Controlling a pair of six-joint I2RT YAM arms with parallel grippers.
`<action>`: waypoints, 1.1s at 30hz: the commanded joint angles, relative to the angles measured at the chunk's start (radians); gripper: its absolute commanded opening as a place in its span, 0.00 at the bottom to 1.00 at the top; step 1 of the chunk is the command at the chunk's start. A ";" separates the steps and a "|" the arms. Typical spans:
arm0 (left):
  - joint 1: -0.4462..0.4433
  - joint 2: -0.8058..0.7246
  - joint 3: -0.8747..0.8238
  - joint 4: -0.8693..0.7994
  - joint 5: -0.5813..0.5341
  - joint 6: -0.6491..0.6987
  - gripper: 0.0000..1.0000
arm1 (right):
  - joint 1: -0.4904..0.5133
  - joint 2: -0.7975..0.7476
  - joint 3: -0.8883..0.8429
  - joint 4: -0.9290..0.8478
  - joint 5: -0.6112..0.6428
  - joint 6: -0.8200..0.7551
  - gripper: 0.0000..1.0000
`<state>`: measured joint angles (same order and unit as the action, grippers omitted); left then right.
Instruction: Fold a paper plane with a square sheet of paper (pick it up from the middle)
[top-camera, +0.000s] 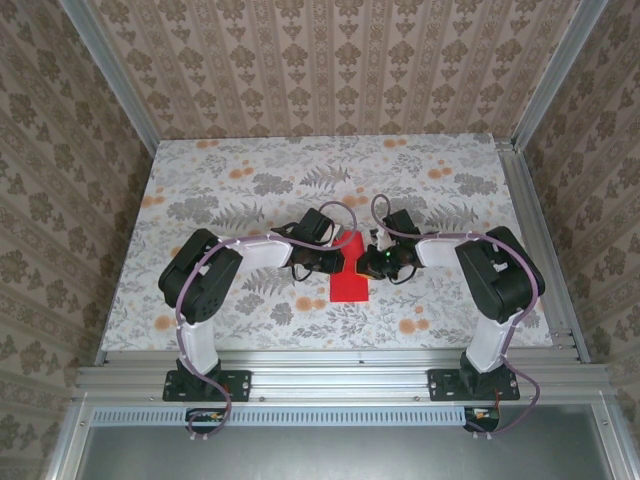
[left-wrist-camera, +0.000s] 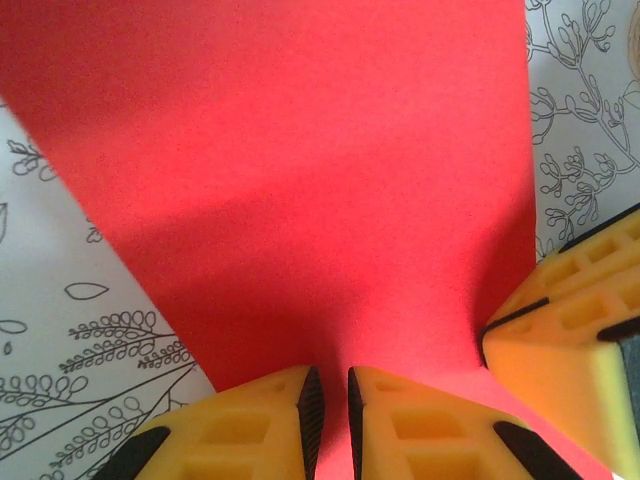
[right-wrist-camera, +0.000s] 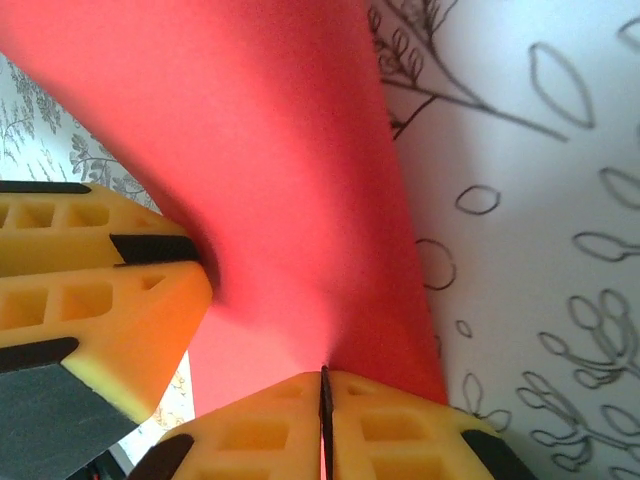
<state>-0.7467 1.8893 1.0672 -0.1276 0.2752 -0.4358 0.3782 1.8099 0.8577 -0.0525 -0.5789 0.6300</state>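
left tool (left-wrist-camera: 330, 400) part open over red sheet (left-wrist-camera: 300, 180) | right tool (right-wrist-camera: 325, 390) pinches it | sheet edges cropped

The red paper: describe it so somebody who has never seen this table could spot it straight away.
On the floral table, at the middle of its near half, is the red paper, under the part-open left claw and pinched by the right claw. It is the one plain bright red thing among grey and orange flower prints.
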 joint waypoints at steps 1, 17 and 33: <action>-0.001 0.026 -0.044 -0.145 -0.074 0.038 0.20 | -0.043 -0.010 -0.024 -0.088 0.114 -0.052 0.13; 0.000 0.042 -0.036 -0.141 -0.062 0.047 0.20 | -0.015 -0.108 0.083 -0.094 0.004 0.006 0.10; 0.000 0.016 -0.069 -0.130 -0.056 0.055 0.20 | -0.047 0.123 0.188 -0.062 0.063 -0.042 0.04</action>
<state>-0.7486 1.8851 1.0580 -0.1207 0.2722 -0.4095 0.3470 1.9106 1.0180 -0.1013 -0.5621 0.6231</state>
